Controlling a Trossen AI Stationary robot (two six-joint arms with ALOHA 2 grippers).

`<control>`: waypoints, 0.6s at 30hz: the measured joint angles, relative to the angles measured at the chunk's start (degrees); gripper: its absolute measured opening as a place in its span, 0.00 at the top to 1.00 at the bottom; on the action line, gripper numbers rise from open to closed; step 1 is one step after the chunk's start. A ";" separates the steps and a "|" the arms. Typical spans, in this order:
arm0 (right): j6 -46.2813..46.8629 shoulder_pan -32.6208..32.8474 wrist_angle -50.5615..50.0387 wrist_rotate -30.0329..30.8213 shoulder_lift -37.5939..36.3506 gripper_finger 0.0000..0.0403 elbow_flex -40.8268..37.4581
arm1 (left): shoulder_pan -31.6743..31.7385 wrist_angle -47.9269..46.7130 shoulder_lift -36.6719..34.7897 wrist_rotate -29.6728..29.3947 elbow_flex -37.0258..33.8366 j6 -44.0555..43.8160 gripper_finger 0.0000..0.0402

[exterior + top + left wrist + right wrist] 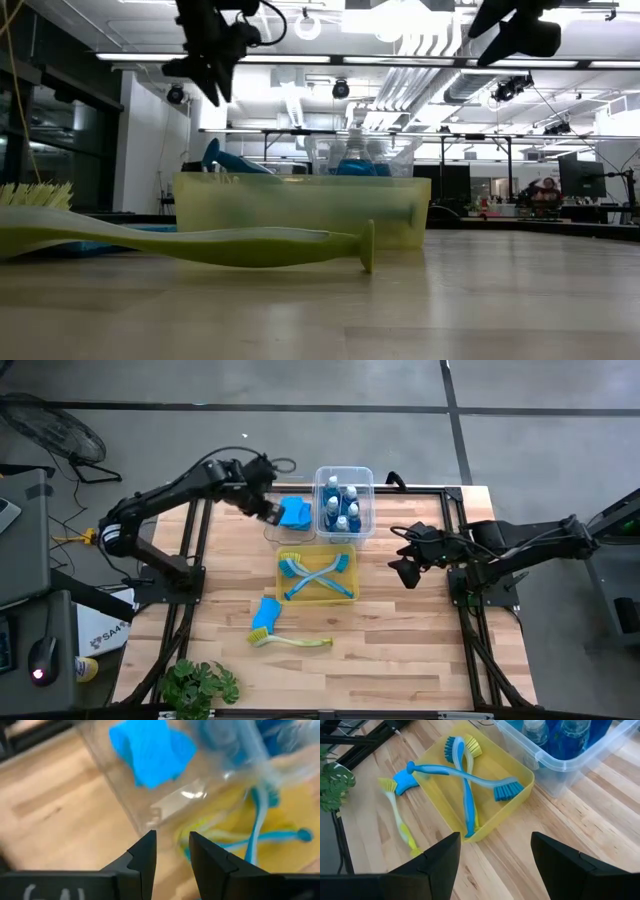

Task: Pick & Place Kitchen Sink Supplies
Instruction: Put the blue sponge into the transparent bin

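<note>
Blue sponges (294,512) (150,752) lie in a small clear bin (165,805). My left gripper (268,508) (171,851) hovers just left of that bin, open by a narrow gap and empty. Small bottles of blue liquid (340,505) (560,730) stand in a larger clear bin. Crossed brushes (315,572) (467,780) rest in a yellow bin (317,598). On the table lie one more blue sponge (266,612) (406,780) and a yellow-green brush (290,641) (180,245). My right gripper (407,570) (495,855) is partly open and empty, raised to the right of the yellow bin.
A green leafy plant (200,685) sits at the table's near left corner. The three bins crowd the table's middle and far side. Bare wood (400,630) shows on the near right part of the table, under and beside the right arm.
</note>
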 joint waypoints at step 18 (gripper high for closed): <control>-1.78 2.88 -7.83 0.27 -7.49 0.41 0.00 | -24.74 -0.74 -12.74 -4.43 -23.42 -31.65 0.72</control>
